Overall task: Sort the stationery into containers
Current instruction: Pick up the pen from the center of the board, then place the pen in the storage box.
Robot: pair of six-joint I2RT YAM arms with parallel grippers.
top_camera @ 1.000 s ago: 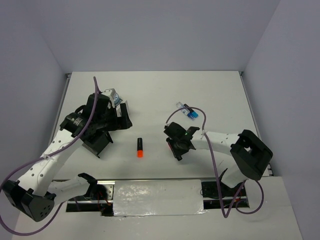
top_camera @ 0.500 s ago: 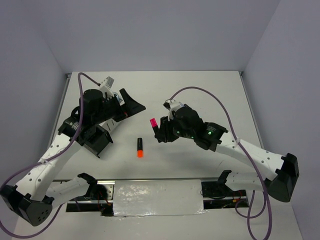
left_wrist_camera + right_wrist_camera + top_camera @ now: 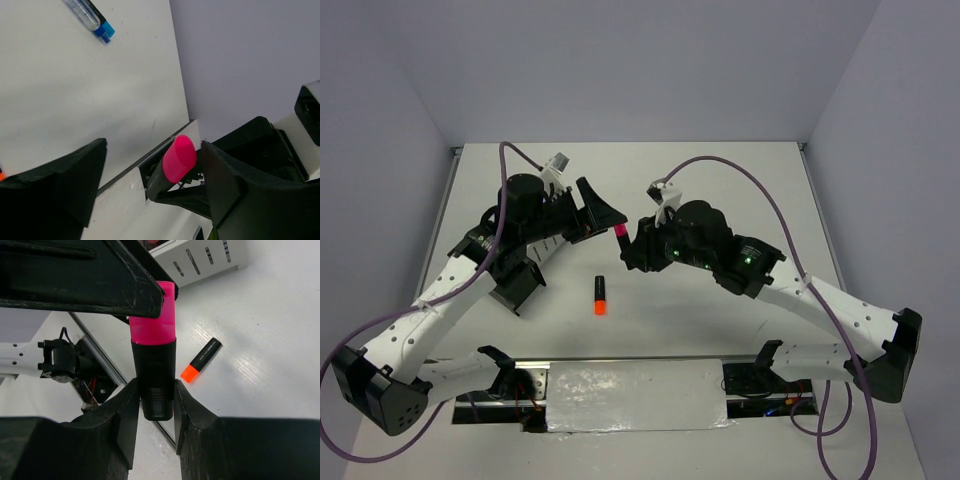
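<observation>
Looking down from above, the left claw [image 3: 602, 225] and the right claw [image 3: 632, 247] meet over the middle of the table [image 3: 750, 180], left of centre. The pink highlighter [image 3: 620, 233] shows as a small bright spot between them, raised off the surface. The orange highlighter [image 3: 600, 295] lies alone on the table nearer the arm bases, orange end toward them. The black organizer [image 3: 512, 285] sits under the left forearm, partly hidden by it.

From the left wrist, the left claw [image 3: 151, 160] stands wide, its two dark fingers far apart. The pink highlighter [image 3: 179, 157] pokes up into the gap, pink end first and nearer one finger; a clear gap separates it from the other finger. Its black body is gripped from below by the other arm's dark fingers. The blue marker [image 3: 90, 19] lies on the table [image 3: 75, 90] well away from them.

From the right wrist, the right claw [image 3: 153, 395] is clamped narrow on the black body of the pink highlighter [image 3: 152, 325], which stands out straight from it. One finger of the left claw [image 3: 75, 280] overlaps the pink end's tip. Beyond, the orange highlighter [image 3: 202, 360] rests flat on the table [image 3: 265, 340], and the white-grey organizer [image 3: 200, 257] with slotted sides sits farther off.
</observation>
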